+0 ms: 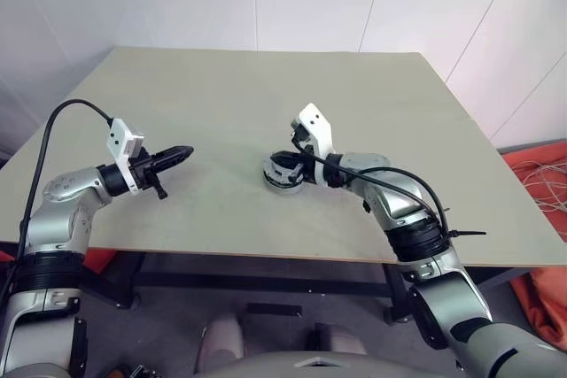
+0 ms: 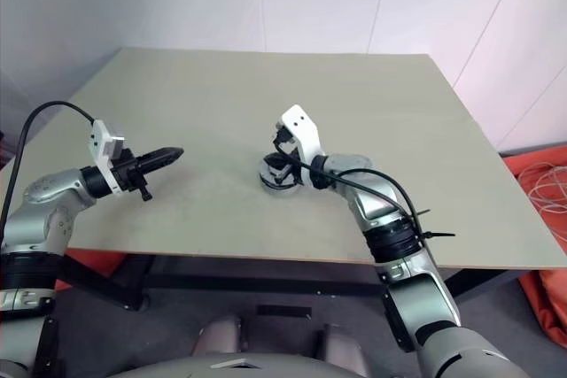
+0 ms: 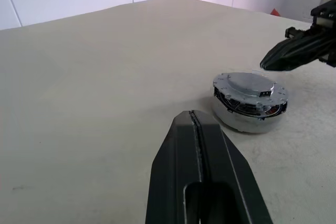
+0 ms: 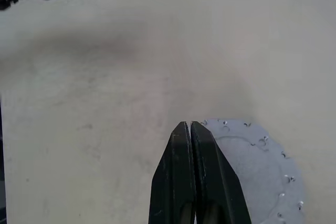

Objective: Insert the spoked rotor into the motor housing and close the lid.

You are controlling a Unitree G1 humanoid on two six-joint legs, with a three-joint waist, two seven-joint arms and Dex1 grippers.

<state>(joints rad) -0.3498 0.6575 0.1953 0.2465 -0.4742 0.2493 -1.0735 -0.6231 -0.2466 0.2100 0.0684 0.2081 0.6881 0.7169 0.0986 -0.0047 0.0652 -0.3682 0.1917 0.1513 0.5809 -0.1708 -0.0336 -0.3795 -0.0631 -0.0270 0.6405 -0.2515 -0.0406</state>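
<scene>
With lid (image 3: pixel 247 84) seated on housing (image 3: pixel 251 111) at table (image 1: pixel 213 95) centre, right gripper (image 1: pixel 282 164) hovers just above it, fingers pressed together, empty. Left gripper (image 1: pixel 182 153) well left, fingers together, empty.

In the head views the right end effector (image 1: pixel 282 164) hangs over the motor housing (image 1: pixel 282 180) and covers much of its top, so the surface there cannot be made out. The right wrist view cuts the housing off at its lower edge, leaving just part of the pale, screw-dotted top (image 4: pixel 257 166). From the left wrist the windings show as brown slivers through side slots (image 3: pixel 270 110); whether the spoked rotor sits inside cannot be told. The table (image 1: pixel 372 112) hides the floor beneath.
</scene>
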